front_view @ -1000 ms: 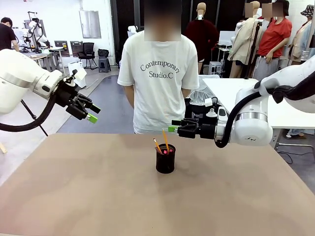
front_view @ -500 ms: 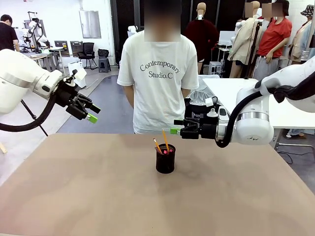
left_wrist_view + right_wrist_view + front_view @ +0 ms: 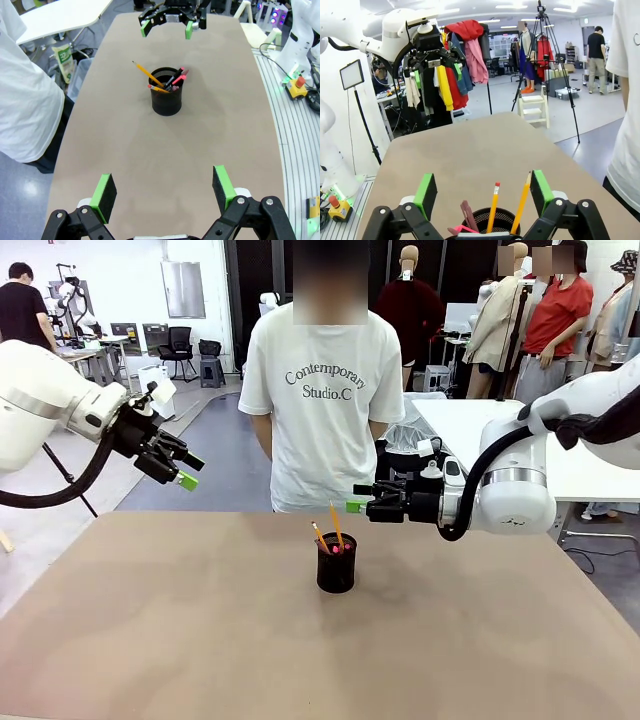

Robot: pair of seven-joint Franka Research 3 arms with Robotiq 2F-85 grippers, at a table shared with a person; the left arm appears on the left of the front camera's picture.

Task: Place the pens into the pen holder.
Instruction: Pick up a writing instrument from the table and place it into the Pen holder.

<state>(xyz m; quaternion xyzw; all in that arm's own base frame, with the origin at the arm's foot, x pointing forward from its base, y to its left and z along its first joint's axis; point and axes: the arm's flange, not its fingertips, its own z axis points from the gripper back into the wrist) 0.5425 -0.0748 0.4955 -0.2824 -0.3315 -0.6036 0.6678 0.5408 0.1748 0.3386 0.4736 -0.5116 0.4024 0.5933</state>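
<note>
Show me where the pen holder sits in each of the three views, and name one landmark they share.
Front view: the pen holder stands at the table's middle, below the open right gripper.
Left wrist view: pen holder upper centre, beyond the open left gripper.
Right wrist view: pen holder at the bottom edge, between that gripper's fingers.
Shared landmark: the orange-yellow pencils standing in it.

a black cup [image 3: 336, 571] stands in the middle of the brown table [image 3: 200, 640]. pens [image 3: 330, 530] stick up out of it. the right gripper [image 3: 352, 498] hangs open just above and to the right of the cup. the left gripper [image 3: 190, 471] hangs open far to the left. a person [image 3: 322, 400] in a white shirt stands behind the table.
</note>
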